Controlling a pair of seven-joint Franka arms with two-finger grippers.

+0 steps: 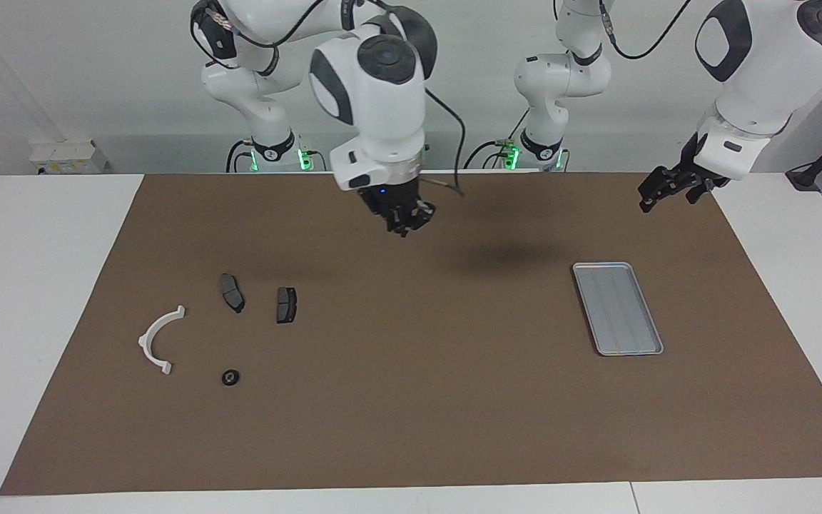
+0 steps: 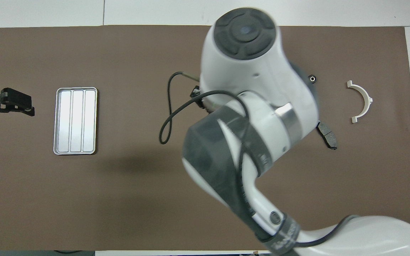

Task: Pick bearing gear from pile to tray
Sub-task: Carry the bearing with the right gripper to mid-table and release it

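Bright even light, soft shadows; overhead right arm (image 2: 247, 117) motion-blurred.

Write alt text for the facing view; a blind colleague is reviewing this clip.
The right gripper, shut, hangs over the mat's middle between the pile and the empty tray. The left gripper waits open above the mat's end near the tray.

Shallow silver-grey metal tray (image 1: 618, 308) toward left arm's end. White curved half-ring bracket (image 1: 158, 340), two dark grey pads (image 1: 232, 293) (image 1: 286, 305), small black round piece (image 1: 230, 377) toward right arm's end; pads nearer robots than round piece.
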